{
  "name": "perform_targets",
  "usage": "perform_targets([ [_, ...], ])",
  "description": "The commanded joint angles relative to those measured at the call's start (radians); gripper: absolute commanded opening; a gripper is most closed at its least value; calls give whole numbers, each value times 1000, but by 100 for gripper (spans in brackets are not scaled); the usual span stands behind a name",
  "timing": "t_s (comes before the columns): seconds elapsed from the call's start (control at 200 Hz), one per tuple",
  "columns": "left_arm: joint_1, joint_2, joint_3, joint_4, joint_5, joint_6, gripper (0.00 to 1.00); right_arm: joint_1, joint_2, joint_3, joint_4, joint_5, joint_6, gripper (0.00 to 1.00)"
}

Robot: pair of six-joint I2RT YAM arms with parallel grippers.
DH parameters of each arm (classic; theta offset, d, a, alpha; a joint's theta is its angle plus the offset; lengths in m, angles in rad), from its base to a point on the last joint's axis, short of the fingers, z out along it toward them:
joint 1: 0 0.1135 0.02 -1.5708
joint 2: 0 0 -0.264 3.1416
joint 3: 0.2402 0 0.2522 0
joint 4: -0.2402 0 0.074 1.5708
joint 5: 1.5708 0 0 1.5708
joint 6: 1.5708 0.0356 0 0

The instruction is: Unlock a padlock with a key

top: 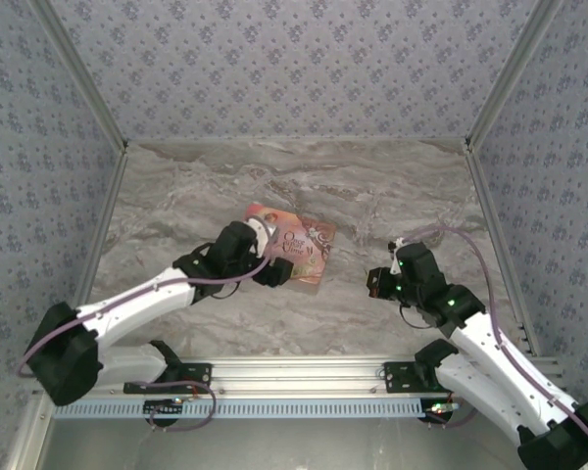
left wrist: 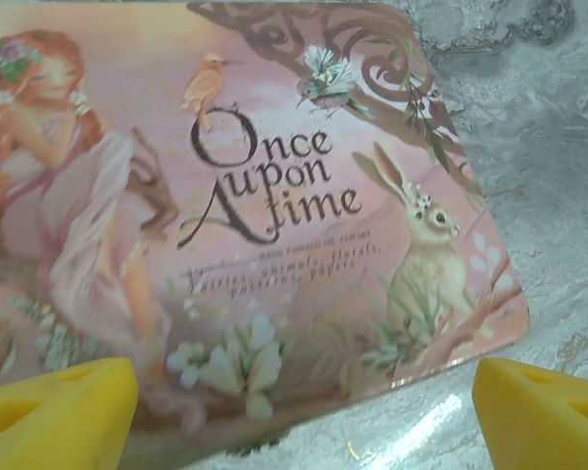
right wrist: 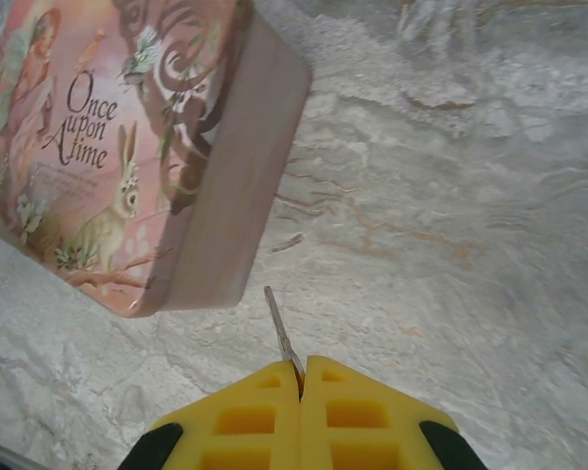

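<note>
Right hand (right wrist: 300, 370) is held well above the worktop (right wrist: 470, 215), fingers squeezed together on the key (right wrist: 278, 328), which pokes out forward near the pink box (right wrist: 127, 147). Left hand (left wrist: 299, 421) hangs over that box, fingers wide apart.

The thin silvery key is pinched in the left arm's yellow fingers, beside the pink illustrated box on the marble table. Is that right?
Not quite. The thin silvery key is pinched in the right arm's yellow fingers, as the right wrist view shows. The left arm's yellow fingers stand apart, holding nothing. The rest is right: the key is beside the pink illustrated box on the marble table.
</note>
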Motion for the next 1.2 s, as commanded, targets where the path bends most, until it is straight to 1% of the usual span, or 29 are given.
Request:
perform_targets([
  [0.0,6,-53,-74,30,-17,-47,89,35,32,-10,73,-13,17,0],
  [0.13,7,-78,-159,56,9,-97,88,66,79,-4,130,-24,17,0],
  [0.225,8,-69,-204,109,31,-111,88,81,108,-3,177,-32,14,0],
  [0.35,20,-15,-243,227,68,-104,87,93,148,-12,262,-64,13,0],
  [0.445,42,45,-261,329,111,-100,84,96,186,-13,323,-99,24,0],
  [0.545,64,82,-266,383,131,-99,82,96,220,-3,368,-122,34,0],
  [0.61,76,83,-266,394,125,-90,82,96,235,6,375,-122,32,0],
  [0.72,121,75,-252,363,128,-65,82,96,261,20,380,-115,28,0],
  [0.869,195,63,-242,355,188,-27,82,96,299,26,405,-125,24,0],
  [1.009,203,66,-248,363,232,7,81,85,346,38,466,-161,11,0],
  [1.194,203,74,-284,442,314,-14,78,48,450,78,563,-250,14,0],
])
